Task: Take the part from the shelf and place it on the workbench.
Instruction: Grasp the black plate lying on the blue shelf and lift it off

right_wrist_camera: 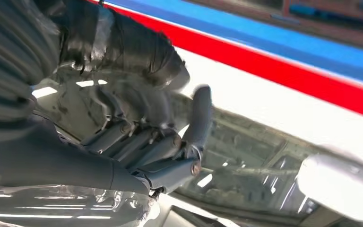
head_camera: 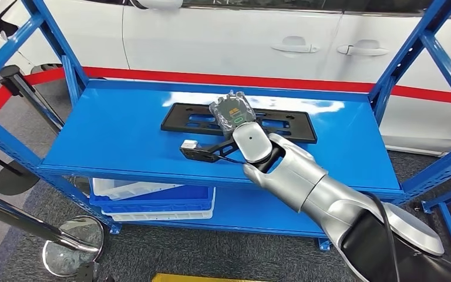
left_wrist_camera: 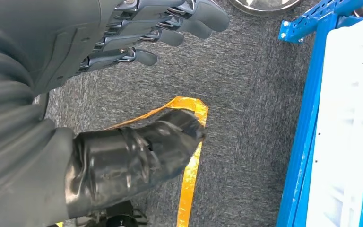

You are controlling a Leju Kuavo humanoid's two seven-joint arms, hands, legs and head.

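A flat black frame-shaped part (head_camera: 288, 127) lies on the upper deck of the blue shelf (head_camera: 111, 135), toward the back. A smaller black bracket with a white plug (head_camera: 195, 148) is mounted on my right wrist. My right hand (head_camera: 233, 111) reaches in from the lower right and sits over the frame part's left half, its back toward the camera. In the right wrist view the right hand (right_wrist_camera: 146, 142) has loosely bent fingers apart from the thumb, with nothing seen between them. My left hand (left_wrist_camera: 137, 28) hangs over the grey carpet, fingers stretched out and holding nothing.
Blue uprights and diagonal braces (head_camera: 414, 50) frame the shelf on both sides. A white and blue crate (head_camera: 152, 200) stands on the lower deck. A white car (head_camera: 229, 35) is behind the shelf. A stanchion base (head_camera: 73, 244) and yellow floor tape (left_wrist_camera: 191, 156) lie at the left.
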